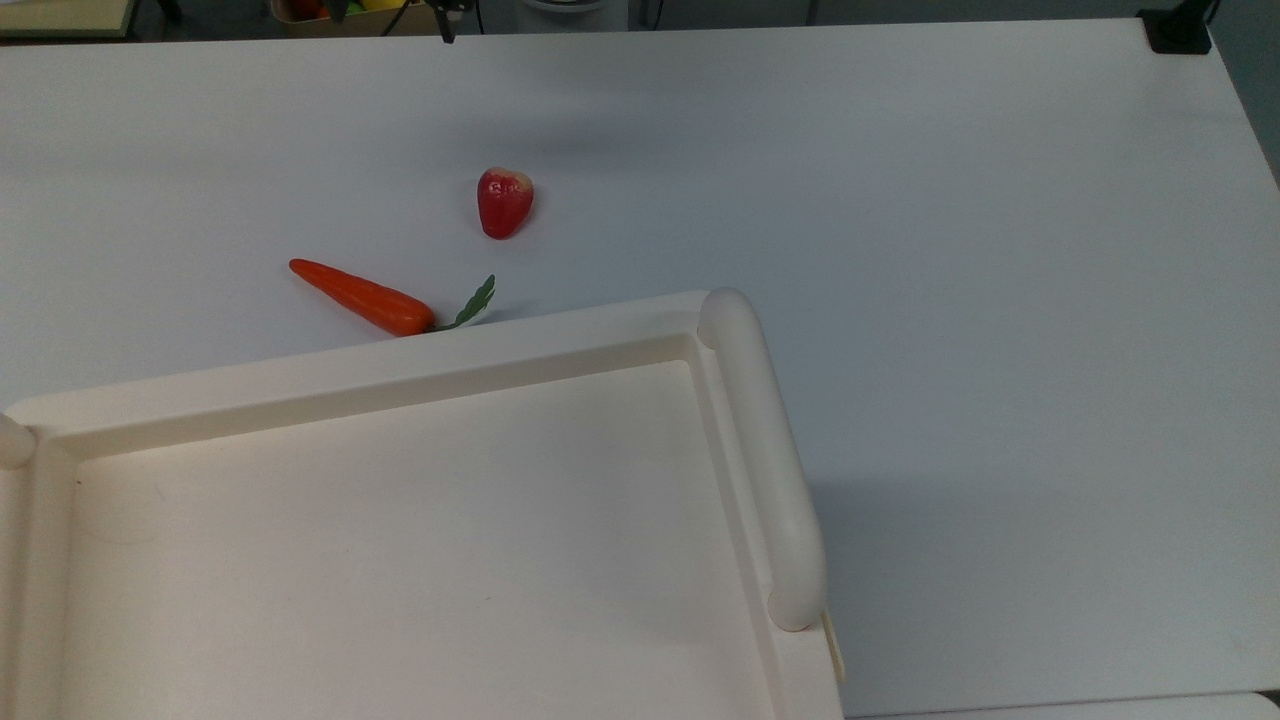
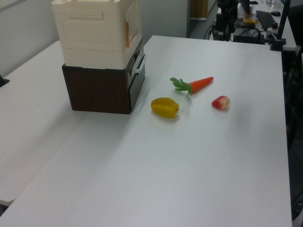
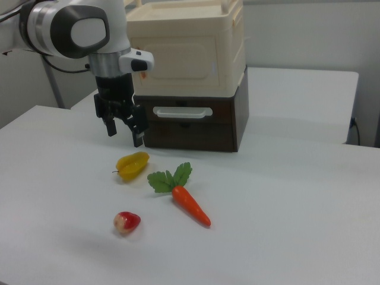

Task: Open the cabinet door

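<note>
The cream cabinet (image 3: pixel 184 47) stands on a dark brown drawer unit (image 3: pixel 196 127). Its cabinet door (image 3: pixel 178 58) is the cream front panel and lies flush with the body, shut. In the left view the cabinet door (image 2: pixel 134 21) faces right, toward the fruit. My gripper (image 3: pixel 124 132) hangs open with nothing between its black fingers (image 3: pixel 138 133). In the right view it shows before the drawer unit's left corner, above a yellow fruit (image 3: pixel 132 165). A dark part of the arm (image 1: pixel 444 20) pokes in at the top view's upper edge, far from the cabinet's tray top (image 1: pixel 400 375).
On the white table (image 1: pixel 950 250) lie a carrot (image 1: pixel 360 297), a red fruit (image 1: pixel 504 202) and the yellow fruit (image 2: pixel 165 108). The drawer unit has a white handle (image 3: pixel 182 111). A rounded rail (image 1: pixel 765 460) edges the tray top. Desks and equipment (image 2: pixel 255 23) stand beyond the table.
</note>
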You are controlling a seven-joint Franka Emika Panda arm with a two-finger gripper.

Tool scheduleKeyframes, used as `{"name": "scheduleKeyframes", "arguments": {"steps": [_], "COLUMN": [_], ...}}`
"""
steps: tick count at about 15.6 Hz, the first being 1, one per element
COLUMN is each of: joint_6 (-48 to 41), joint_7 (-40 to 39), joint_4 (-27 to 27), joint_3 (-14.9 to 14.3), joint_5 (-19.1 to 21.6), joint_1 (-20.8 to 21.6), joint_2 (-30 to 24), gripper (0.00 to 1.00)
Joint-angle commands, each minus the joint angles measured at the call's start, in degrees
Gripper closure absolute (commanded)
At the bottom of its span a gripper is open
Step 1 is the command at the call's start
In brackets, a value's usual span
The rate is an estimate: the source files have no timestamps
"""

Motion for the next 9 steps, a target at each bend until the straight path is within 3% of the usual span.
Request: {"name": "scheduleKeyframes", "arguments": {"steps": [1, 7, 9], "joint_6": [4.83, 25.03, 30.23], "joint_7": [-1.80, -1.37, -1.10], "joint_4": [0.79, 0.97, 2.89], "joint_3": [-0.10, -0.37, -0.19], "joint_5": [0.67, 4.10, 7.16], "joint_1": [1.44, 5.92, 6.36], "joint_2": [1.79, 5.47, 8.02], "gripper": [0.00, 0.00, 0.00]}}
